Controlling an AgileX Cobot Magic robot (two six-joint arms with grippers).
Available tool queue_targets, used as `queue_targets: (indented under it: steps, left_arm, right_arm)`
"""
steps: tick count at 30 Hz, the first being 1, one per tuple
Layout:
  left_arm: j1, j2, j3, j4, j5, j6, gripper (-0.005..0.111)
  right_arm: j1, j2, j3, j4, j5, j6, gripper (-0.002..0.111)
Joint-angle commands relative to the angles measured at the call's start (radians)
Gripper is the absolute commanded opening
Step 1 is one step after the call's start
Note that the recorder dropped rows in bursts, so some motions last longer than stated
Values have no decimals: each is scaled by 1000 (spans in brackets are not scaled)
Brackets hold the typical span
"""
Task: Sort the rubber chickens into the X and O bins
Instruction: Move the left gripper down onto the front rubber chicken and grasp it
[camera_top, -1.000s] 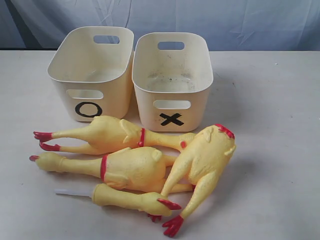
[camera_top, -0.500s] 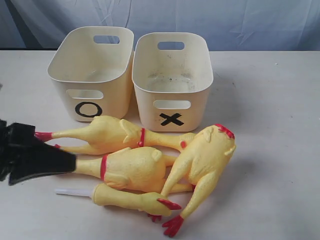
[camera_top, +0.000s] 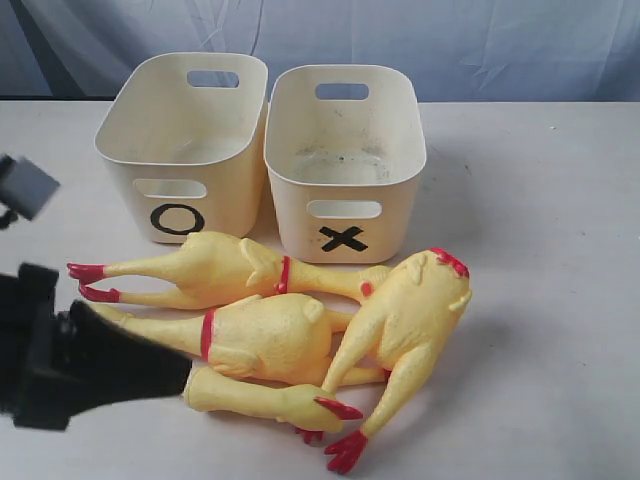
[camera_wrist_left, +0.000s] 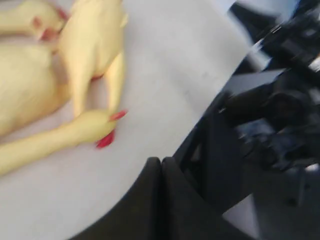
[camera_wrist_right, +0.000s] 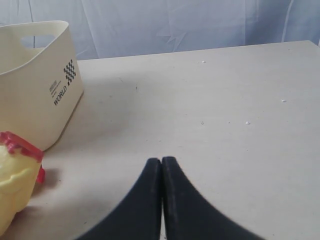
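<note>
Seen from across the room, the black left gripper (camera_top: 178, 372) sits low over the pale table (camera_top: 540, 300), fingers pressed together with nothing between them. Its tip meets the tail end of the small thin yellow rubber chicken (camera_top: 262, 397). Three large yellow rubber chickens (camera_top: 262, 335) lie just beyond it, and the cream plastic O tub (camera_top: 225, 200) and the cream plastic X tub (camera_top: 292, 215) stand farther off.

The left wrist view is blurred. The sealed fingertips point past the small chicken's red-beaked head (camera_wrist_left: 92, 127), which lies near.

In the right wrist view, the black right gripper (camera_wrist_right: 161, 164) is likewise closed and empty. A cream tub (camera_wrist_right: 35, 85) whose mark is hidden and a red-combed chicken (camera_wrist_right: 12, 180) lie ahead, off to one side.
</note>
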Motion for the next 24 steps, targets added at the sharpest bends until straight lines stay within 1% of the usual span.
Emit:
queue_targets:
  steps: [1, 3, 5, 7, 8, 9, 10, 11, 12, 13, 14, 15, 16, 18, 20, 21, 22, 24]
  left_arm:
    - [-120, 57, 3, 267, -147, -141, 6]
    - [-173, 98, 3, 232, -189, -123, 13]
    - [-243, 139, 3, 196, -243, -49, 25]
    - [-318, 177, 3, 194, -301, 22, 38]
    - [-355, 199, 3, 201, -337, 62, 44]
    - [-416, 235, 3, 226, -407, 108, 53]
    - [-445, 255, 3, 241, -446, 129, 57]
    - [-488, 289, 3, 291, -510, 169, 61]
    - [-507, 308, 3, 329, -541, 176, 61]
    - [-532, 346, 3, 395, -610, 178, 61]
    - [-542, 365, 3, 414, -644, 178, 61]
    - [-557, 397, 3, 424, -712, 178, 62]
    - [-568, 425, 3, 457, -753, 201, 64]
    - [-591, 472, 3, 504, -834, 255, 73]
    - [-620, 514, 3, 505, -934, 312, 79]
    - [-635, 530, 3, 505, -981, 316, 81]
    - [-651, 547, 3, 505, -1013, 316, 82]
    - [-682, 571, 3, 527, -1014, 316, 82]
  right_arm:
    - [3, -3, 2, -1, -11, 0, 0]
    - [3, -3, 2, -1, -11, 0, 0]
    - [3, -3, 2, -1, -11, 0, 0]
    - [3, -3, 2, -1, -11, 0, 0]
    - [3, -3, 2, -1, -11, 0, 0]
    - [3, -3, 2, -1, -11, 0, 0]
    - [3, -3, 2, -1, -11, 0, 0]
    - [3, -3, 2, -1, -11, 0, 0]
    - [3, -3, 2, -1, -11, 0, 0]
    - [3, -3, 2, -1, -11, 0, 0]
    - [3, -3, 2, -1, -11, 0, 0]
    - [3, -3, 2, -1, -11, 0, 0]
    - [3, -3, 2, -1, -8, 0, 0]
    - [3, -3, 2, -1, -8, 0, 0]
    - [3, -3, 2, -1, -8, 0, 0]
    - [3, -3, 2, -1, -8, 0, 0]
    - [3, -3, 2, -1, -8, 0, 0]
    - [3, -3, 2, -1, -8, 0, 0]
